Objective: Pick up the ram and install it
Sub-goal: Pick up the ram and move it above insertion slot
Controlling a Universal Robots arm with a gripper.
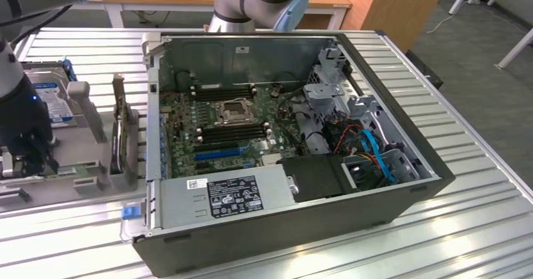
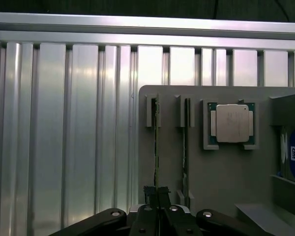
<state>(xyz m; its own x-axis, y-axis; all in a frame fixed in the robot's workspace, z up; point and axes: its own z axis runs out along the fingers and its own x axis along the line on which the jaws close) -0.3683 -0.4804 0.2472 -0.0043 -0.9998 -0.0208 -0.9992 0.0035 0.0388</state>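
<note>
The ram [image 2: 156,142] is a thin green stick held on edge in my gripper, lifted out of its slot in a grey holder tray [image 2: 211,172]. My gripper [image 2: 157,192] is over about its middle, with both fingers shut against the stick's two faces. A second stick [image 2: 185,147] stands parallel in the neighbouring slot. At the exterior view's left, the gripper [image 1: 27,165] is down over the tray [image 1: 92,160], and the ram [image 1: 67,171] shows as a low strip held in it. The open computer case [image 1: 283,141] with its motherboard [image 1: 224,129] stands at the centre of the table.
On the tray, a square silver processor [image 2: 231,123] sits beside the sticks. A hard drive with a blue-and-white label [image 1: 50,98] lies past it. A dark flat part [image 1: 121,129] stands on edge between tray and case. The ribbed metal table [image 1: 466,229] runs around the case.
</note>
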